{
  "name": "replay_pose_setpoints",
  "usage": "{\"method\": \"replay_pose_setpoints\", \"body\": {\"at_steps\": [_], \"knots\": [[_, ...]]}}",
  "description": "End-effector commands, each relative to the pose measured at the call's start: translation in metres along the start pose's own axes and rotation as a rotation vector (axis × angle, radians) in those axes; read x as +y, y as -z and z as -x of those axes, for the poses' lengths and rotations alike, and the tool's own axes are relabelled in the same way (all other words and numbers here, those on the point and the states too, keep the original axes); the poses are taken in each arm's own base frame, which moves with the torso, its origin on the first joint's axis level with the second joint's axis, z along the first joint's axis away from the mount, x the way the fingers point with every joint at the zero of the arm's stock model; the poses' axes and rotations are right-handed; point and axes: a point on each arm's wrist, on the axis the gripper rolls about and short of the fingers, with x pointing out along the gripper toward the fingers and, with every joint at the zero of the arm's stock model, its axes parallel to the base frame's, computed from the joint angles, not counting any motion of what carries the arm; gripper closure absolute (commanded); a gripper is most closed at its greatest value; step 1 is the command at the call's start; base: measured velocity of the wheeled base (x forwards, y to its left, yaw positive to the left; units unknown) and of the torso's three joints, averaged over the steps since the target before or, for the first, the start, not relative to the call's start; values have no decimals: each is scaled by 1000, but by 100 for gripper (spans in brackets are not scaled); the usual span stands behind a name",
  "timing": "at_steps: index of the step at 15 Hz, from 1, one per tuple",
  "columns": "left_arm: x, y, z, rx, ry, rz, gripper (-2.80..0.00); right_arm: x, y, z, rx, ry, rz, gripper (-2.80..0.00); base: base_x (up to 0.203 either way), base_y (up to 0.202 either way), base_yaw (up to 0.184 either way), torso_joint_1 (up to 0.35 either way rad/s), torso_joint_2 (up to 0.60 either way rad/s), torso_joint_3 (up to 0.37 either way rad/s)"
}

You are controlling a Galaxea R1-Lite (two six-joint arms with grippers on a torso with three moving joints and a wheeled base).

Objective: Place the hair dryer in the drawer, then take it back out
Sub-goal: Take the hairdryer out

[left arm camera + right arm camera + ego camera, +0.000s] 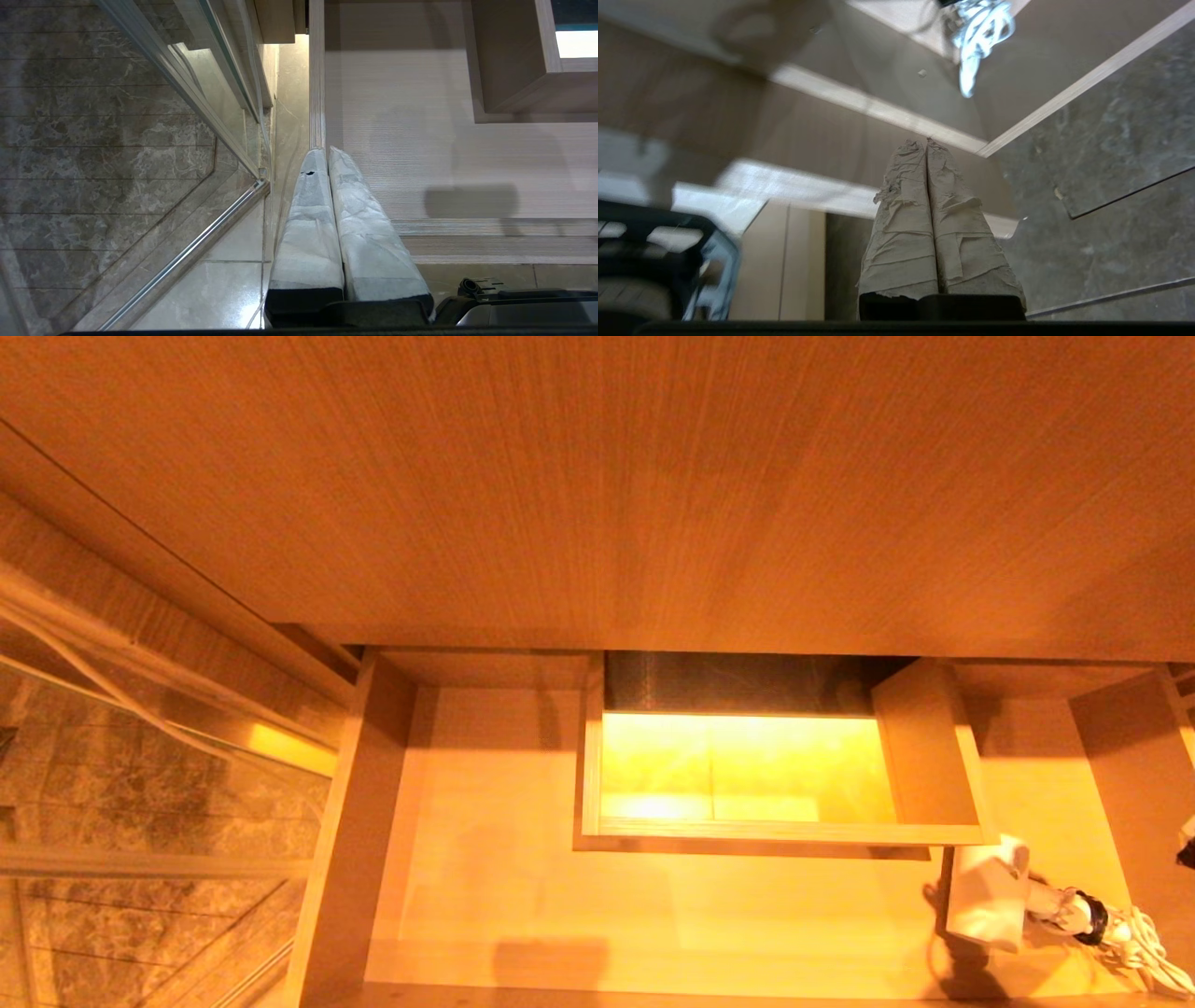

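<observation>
Biggest thing in the head view is the tall plain wood-grain panel (597, 485) filling the whole upper part. Under it sits the wide shallow light wood-grain drawer (485, 859), pulled open, with a boxed rectangular cutout (747, 775) inside that glows bright yellow at the bottom. Off to the left of the drawer there's a glass panel with a metal frame (149, 868) over grey marble-look floor tiles (93, 140).

The white hair dryer (985, 896) lies inside the drawer, in its front right corner just beside the cutout box, with its coiled white cord (1144, 938) bunched up next to it toward the right wall.

The left gripper (327, 151) hangs over the drawer's left edge, its tape-wrapped fingers (308, 224) pressed together, nothing between them. The right gripper (924, 142) is the same deal: wrapped fingers tight against each other, empty, out beyond the drawer's right side with the cord visible farther off.
</observation>
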Motion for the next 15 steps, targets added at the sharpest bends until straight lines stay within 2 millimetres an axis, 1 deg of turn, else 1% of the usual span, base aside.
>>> {"method": "replay_pose_setpoints", "body": {"at_steps": [1, 4, 6, 9, 12, 15], "knots": [[0, 0, 0, 1, 0, 0, 0, 3, 3, -8, -4, 10, 5, 0, 0, 0, 0, 0, 0, 0], [0, 0, 0, 1, 0, 0, 0, 5, 4, -11, -7, 16, 3, 0, 0, 0, 0, 0, 0, 0], [0, 0, 0, 2, 0, 0, 0, 2, 1, -21, -21, 40, 2, 0, 0, 0, 0, 0, 0, 0], [0, 0, 0, 1, 0, 0, 0, -1, -1, -23, -38, 63, 6, 0, 0, 0, 0, 0, 0, 0], [0, 0, 0, 1, 0, 0, 0, 0, 0, -22, -40, 68, 3, 0, 0, 0, 0, 0, 0, 0], [0, 0, 0, 1, 0, 0, 0, 5, 3, -27, -21, 38, 1, 0, 0, 0, 0, 0, 0, 0]]}}
